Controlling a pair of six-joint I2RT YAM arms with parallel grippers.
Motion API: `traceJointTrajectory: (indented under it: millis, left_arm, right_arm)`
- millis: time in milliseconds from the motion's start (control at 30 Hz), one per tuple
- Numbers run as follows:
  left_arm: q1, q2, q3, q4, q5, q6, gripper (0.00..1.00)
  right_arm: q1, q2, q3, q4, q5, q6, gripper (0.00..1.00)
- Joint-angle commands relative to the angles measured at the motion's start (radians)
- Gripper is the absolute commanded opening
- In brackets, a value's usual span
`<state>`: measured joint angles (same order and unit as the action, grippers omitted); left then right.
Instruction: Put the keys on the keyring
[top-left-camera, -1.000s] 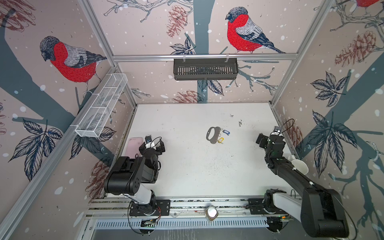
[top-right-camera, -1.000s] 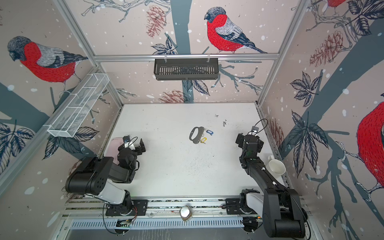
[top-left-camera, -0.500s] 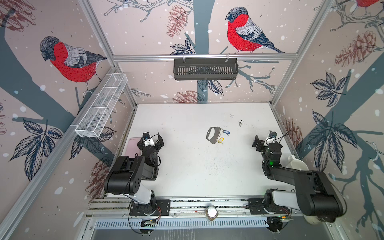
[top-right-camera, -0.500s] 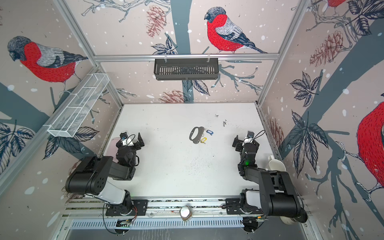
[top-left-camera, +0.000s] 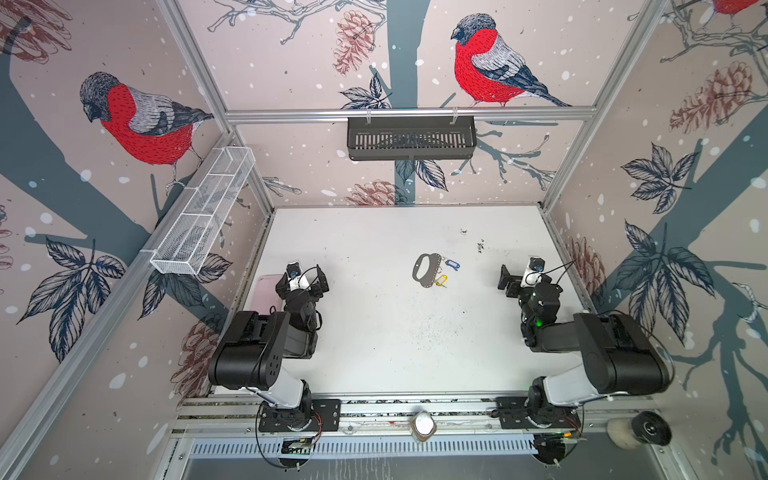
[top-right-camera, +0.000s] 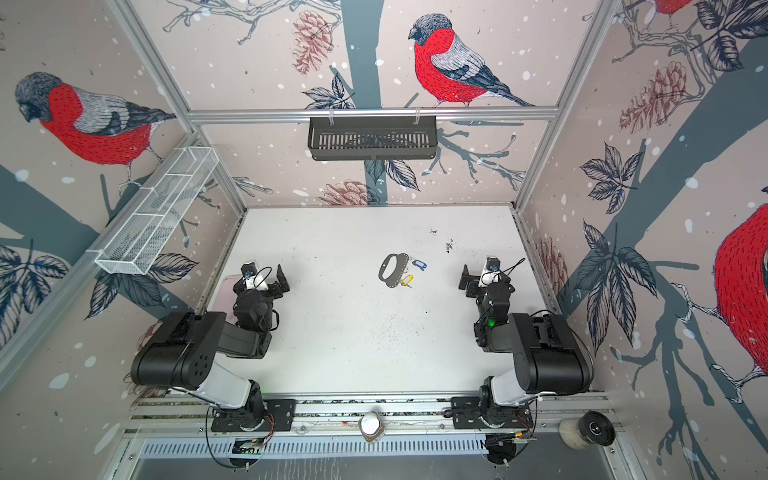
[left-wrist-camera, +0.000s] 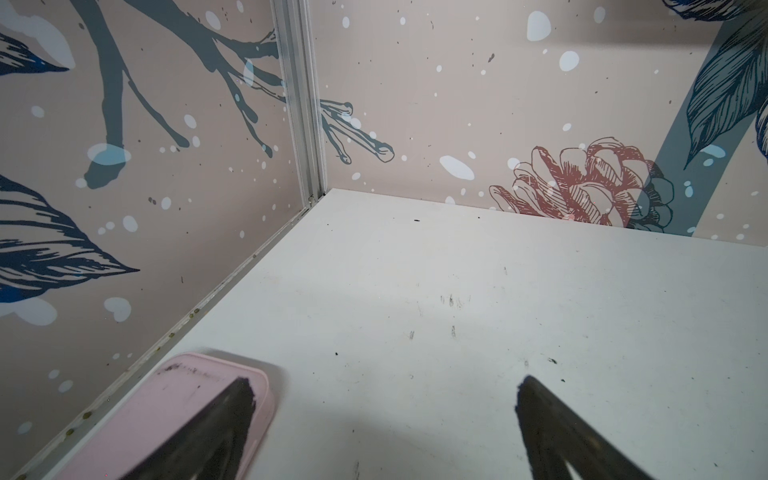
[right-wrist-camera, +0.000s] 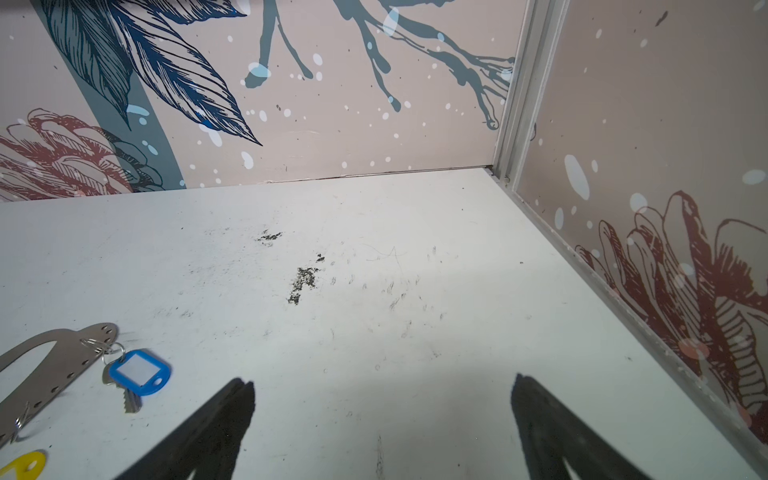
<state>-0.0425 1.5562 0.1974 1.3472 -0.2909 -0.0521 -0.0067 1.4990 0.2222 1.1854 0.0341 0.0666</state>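
Note:
The keyring (top-left-camera: 417, 271) (top-right-camera: 382, 271) (right-wrist-camera: 41, 365), a flat dark grey oval plate, lies mid-table in both top views. Against its holed edge lie the keys: one with a blue tag (top-left-camera: 452, 264) (top-right-camera: 419, 264) (right-wrist-camera: 139, 372), hanging from a small ring through a hole in the plate, and one with a yellow tag (top-left-camera: 441, 279) (top-right-camera: 407, 279) (right-wrist-camera: 25, 465). My left gripper (top-left-camera: 305, 277) (top-right-camera: 262, 281) (left-wrist-camera: 384, 395) stands open and empty far to their left. My right gripper (top-left-camera: 521, 276) (top-right-camera: 482, 277) (right-wrist-camera: 382, 395) stands open and empty to their right.
A pink tray (top-left-camera: 264, 291) (top-right-camera: 226, 291) (left-wrist-camera: 166, 407) lies by the left wall under the left gripper's finger. A black basket (top-left-camera: 411, 137) hangs on the back wall, a white wire basket (top-left-camera: 203, 212) on the left wall. Dark scuffs (right-wrist-camera: 301, 282) mark the table.
The right arm has folded back, its elbow moving away from the front right, while its gripper stays near the same spot. The left gripper shifted slightly away from the front. Both stayed open.

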Motion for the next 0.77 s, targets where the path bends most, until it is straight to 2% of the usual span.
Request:
traceJointTrajectory:
  millis: [0,733]
  left_arm:
    - [-0.001,-0.001,0.006,0.014,-0.006,0.007,0.98]
    - [-0.002,0.001,0.004,0.018,-0.006,0.007,0.98]
  right_arm:
    - [0.002,-0.004,0.006,0.016,-0.002,-0.011,1.00]
    - [0.004,-0.003,0.006,0.014,0.002,-0.012,1.00]
